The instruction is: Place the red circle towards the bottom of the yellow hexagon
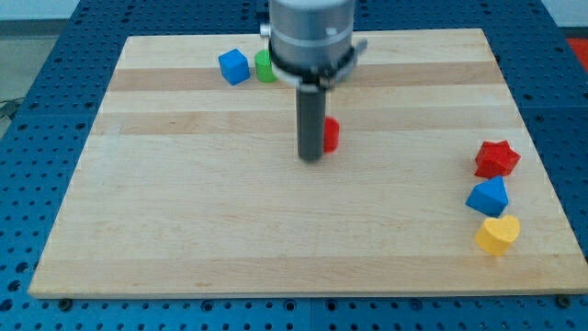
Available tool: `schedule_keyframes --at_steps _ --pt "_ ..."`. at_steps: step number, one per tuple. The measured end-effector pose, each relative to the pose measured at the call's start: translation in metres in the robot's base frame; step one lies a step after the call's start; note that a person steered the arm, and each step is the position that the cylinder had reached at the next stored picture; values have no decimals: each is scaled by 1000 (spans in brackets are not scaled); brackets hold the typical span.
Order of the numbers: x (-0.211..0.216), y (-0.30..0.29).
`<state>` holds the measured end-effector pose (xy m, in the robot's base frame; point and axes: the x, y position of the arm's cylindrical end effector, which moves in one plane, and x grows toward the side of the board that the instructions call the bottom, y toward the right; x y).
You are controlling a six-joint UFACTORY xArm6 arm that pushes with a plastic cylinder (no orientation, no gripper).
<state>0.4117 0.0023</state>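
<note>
One rod, no fingers to open: my tip [311, 158] touches the red circle [331, 134] near the view's middle.

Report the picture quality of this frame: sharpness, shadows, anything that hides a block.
Camera view: soft and low in detail, lighting even, no harsh glare on the wooden board. Only faint shadows under the red star, blue block and yellow block. The rod covers most of the red block beside my tip; the arm partly hides the green block.
</note>
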Motion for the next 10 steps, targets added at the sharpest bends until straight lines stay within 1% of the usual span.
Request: schedule_keyframes --at_steps 1,2,3,4,5,6,7,8,10 --pt "-47 -16" --pt "-39 -21" --pt "77 -21" --pt "148 21" --pt "81 80" --pt "76 81" --pt "28 58" --pt "-5 45" --pt "-27 42"
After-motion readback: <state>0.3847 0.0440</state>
